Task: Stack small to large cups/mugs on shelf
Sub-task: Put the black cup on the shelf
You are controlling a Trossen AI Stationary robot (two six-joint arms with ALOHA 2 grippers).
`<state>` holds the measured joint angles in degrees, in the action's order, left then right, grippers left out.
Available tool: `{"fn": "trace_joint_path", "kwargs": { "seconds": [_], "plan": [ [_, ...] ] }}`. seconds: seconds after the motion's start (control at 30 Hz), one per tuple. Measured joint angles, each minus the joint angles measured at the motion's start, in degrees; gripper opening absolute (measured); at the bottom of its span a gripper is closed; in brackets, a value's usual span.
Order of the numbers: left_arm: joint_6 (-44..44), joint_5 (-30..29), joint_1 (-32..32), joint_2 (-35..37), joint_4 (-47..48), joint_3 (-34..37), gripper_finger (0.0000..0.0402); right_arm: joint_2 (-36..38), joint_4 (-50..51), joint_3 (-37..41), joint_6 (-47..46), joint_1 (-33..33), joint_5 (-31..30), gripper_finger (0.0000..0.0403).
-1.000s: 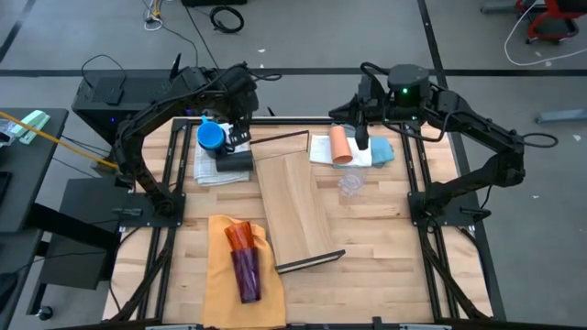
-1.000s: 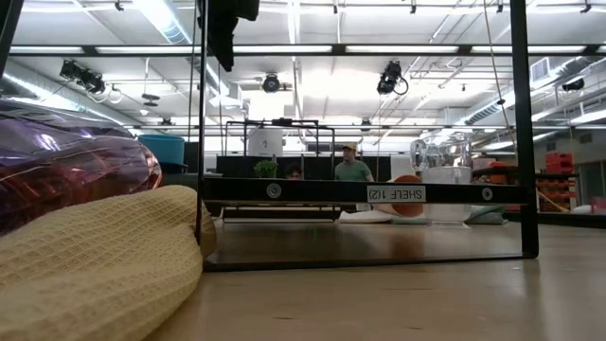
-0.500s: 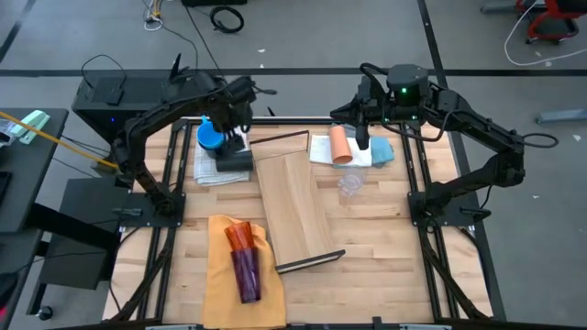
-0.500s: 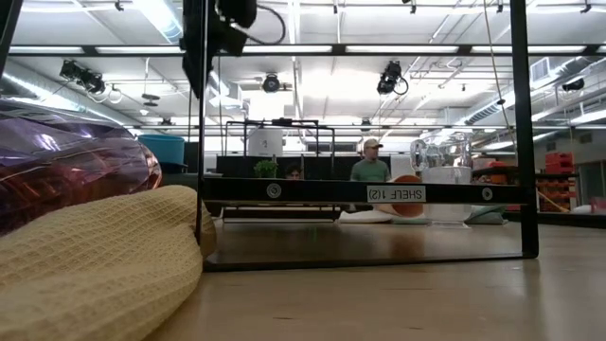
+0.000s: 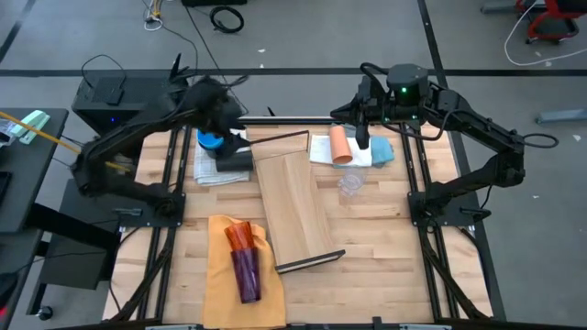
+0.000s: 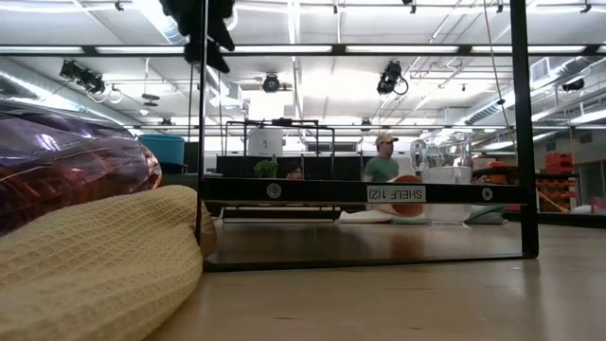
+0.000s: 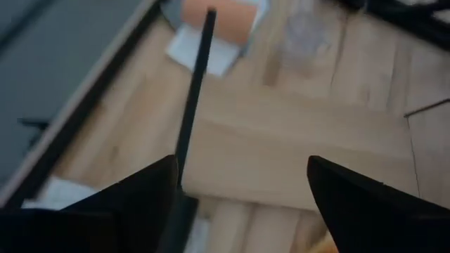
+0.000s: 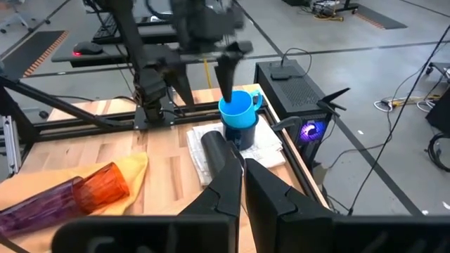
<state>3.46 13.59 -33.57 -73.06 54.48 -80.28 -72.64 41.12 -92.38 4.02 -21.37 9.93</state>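
From my remote console, the job looks barely begun: the shelf point(image 5: 295, 208), a long pale plank with thin dark bars at its ends, stands in a black frame along the middle of the table point(image 5: 385, 266) and carries no cup at all.

My left gripper point(image 5: 220, 108) hangs over the back left corner with its fingers point(image 7: 140, 204) spread and nothing between them. Right beneath it, the bright blue mug point(image 5: 212, 137) stands upright inside the dark navy mug point(image 5: 232, 159) on a white folded cloth point(image 5: 206, 172), which I read as one small-into-large nest made but not yet shelved.

My right gripper point(image 5: 361, 139) waits above the back right corner, fingers point(image 8: 223, 184) pressed together and empty. Just beside it the peach cup point(image 5: 340, 144) lies on its side on another white cloth point(image 5: 321, 151), next to a pale blue cloth point(image 5: 382, 152), and a clear plastic cup point(image 5: 349, 186) sits on bare wood right of the plank.

At the front left, the orange tumbler point(image 5: 240, 237) and the purple tumbler point(image 5: 247, 274) lie end to end on the mustard-yellow cloth point(image 5: 218, 284), the orange one apparently tucked into the purple, far from both arms.

By my reckoning, everything still has to be gathered into stacks and moved onto the shelf.

A person point(image 6: 383, 163) shows in the room behind the table.
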Motion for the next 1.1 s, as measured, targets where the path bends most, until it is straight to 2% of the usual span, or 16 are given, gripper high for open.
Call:
{"fn": "trace_joint_path", "kwargs": {
  "seconds": [0.17, 0.4, 0.67, 1.1],
  "plan": [
    [1.32, -7.84, -0.46, 5.85, 0.54, 7.94, 0.0315, 0.0, -0.55, 0.0, -1.05, -0.3, 0.0, 0.0024],
    [2.33, -12.63, -1.37, 7.47, -1.77, 18.14, 0.0338, -0.5, -1.25, -0.03, -2.43, -0.33, 0.0, 0.0024],
    [4.14, -13.43, -0.67, 7.04, -7.74, 26.24, 0.0378, -1.69, -1.62, -0.09, -4.98, -0.18, 0.98, 0.0024],
    [16.28, -13.42, 0.44, 6.36, -8.15, 29.51, 0.0398, -2.01, -1.62, -0.09, -7.08, -0.21, 1.73, 0.0024]
  ]
}}
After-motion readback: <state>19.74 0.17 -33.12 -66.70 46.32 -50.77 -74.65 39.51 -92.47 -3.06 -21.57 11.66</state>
